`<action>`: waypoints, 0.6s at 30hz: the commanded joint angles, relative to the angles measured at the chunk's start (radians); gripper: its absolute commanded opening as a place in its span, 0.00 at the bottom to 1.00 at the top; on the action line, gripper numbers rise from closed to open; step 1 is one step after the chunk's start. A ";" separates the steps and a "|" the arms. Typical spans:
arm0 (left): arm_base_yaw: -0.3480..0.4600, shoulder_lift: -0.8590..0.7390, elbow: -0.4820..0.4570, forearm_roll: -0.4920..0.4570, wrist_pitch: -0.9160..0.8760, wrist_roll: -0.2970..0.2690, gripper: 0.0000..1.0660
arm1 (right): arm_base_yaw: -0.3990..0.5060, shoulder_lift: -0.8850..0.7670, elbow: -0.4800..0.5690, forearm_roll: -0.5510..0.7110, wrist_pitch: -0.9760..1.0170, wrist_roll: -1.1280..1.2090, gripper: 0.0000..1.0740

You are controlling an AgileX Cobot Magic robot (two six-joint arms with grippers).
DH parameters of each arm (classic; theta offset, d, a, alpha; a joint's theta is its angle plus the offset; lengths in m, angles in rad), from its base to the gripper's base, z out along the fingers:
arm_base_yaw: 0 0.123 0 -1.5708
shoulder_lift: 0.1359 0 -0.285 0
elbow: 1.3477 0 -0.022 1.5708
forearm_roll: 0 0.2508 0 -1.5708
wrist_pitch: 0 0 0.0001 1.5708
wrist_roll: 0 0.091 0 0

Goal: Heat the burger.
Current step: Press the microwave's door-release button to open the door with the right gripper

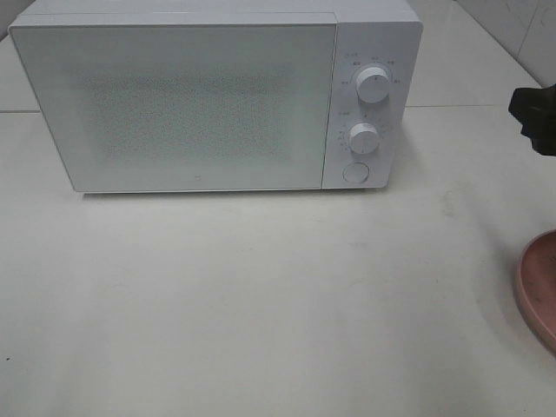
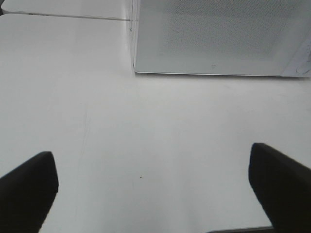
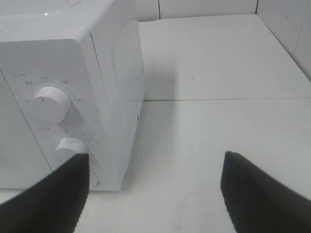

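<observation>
Burger shows in no view, the boxy white microwave oven standing door-shut with an opaque speckled window at the white tabletop's back edge; round pink plate cut off at right edge; left gripper and right gripper both spread apart; white tiled wall behind.

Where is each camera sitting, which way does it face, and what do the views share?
Exterior high: mounted high, looking down at the closed microwave and a pink plate at the right edge; a dark part of the right arm shows.
Left wrist: low over the table, facing the microwave's door; the open left tool shows.
Right wrist: facing the microwave's knob panel and side; the open right tool shows.
Shared: all see the microwave; exterior and right wrist both show its upper knob.
</observation>
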 commanded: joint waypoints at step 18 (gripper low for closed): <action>-0.005 -0.025 0.002 -0.004 -0.009 0.004 0.94 | 0.107 0.393 0.051 0.176 -0.619 -0.093 0.69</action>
